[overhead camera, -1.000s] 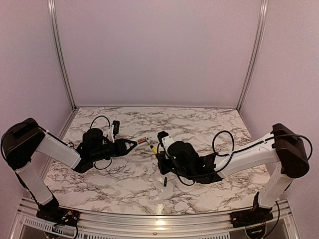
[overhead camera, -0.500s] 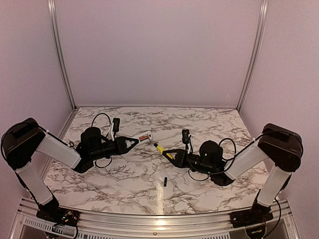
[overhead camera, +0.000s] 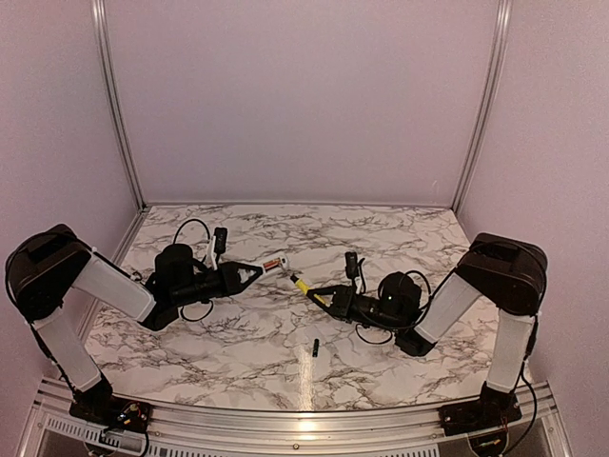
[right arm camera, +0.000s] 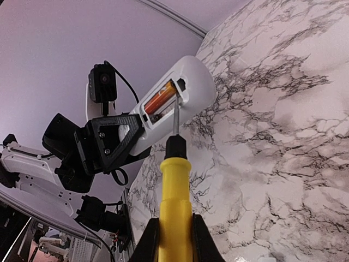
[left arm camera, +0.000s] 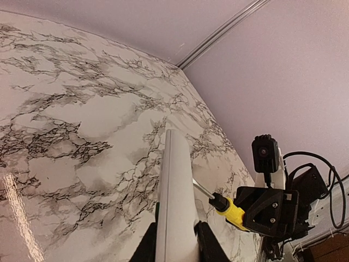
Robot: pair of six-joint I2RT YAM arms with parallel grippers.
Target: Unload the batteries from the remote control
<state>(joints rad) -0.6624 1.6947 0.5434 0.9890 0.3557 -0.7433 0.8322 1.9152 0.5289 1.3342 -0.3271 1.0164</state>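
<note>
My left gripper is shut on the white remote control and holds it above the table, its far end toward the right arm. In the right wrist view the remote's open compartment shows an orange-red battery inside. My right gripper is shut on a yellow-handled screwdriver; its metal tip reaches the compartment's edge. The left wrist view shows the remote's plain side and the screwdriver behind it. A dark battery lies on the table near the front middle.
The marble table has a metal rail along its front edge. Pale walls close in the back and sides. Cables loop from both wrists over the table.
My right arm has turned its gripper nearly in place, holding the screwdriver's tip up to the remote. My left gripper has held the remote nearly still. The dark battery has not moved.
</note>
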